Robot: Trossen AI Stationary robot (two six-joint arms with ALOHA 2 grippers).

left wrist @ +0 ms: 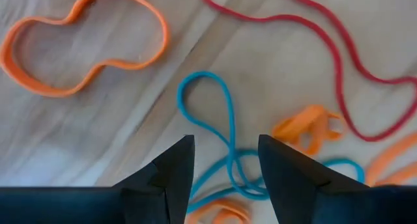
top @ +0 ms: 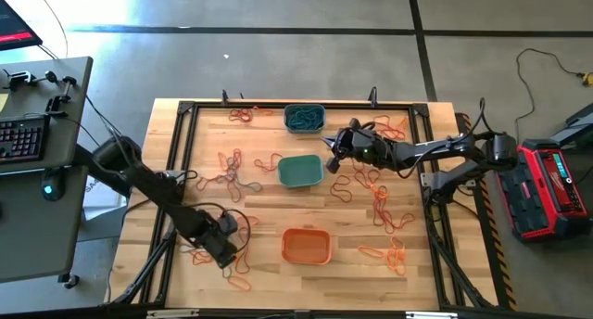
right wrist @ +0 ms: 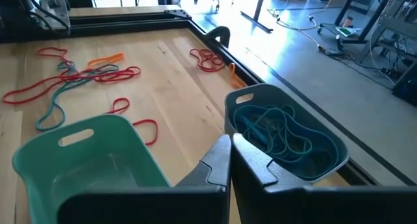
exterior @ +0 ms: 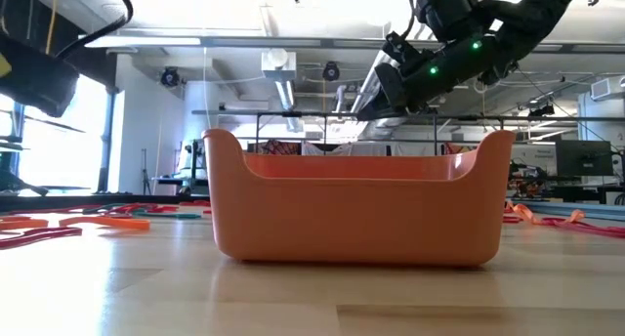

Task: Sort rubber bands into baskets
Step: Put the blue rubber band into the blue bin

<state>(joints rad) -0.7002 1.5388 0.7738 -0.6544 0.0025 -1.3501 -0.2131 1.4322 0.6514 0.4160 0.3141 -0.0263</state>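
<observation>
1. My left end effector (left wrist: 225, 178) hovers partly open beside the orange basket (top: 306, 246), over the surface (top: 269, 208); a blue-teal rubber band (left wrist: 218, 129) lies directly between my fingers, its long axis running straight ahead.
2. My right end effector (right wrist: 228, 165), pinched shut and apparently empty, waits between the teal-green basket (right wrist: 85, 155) and the grey-blue basket (right wrist: 287, 136).
3. Counts: three baskets; loose bands number perhaps two dozen, too tangled to count surely.
</observation>
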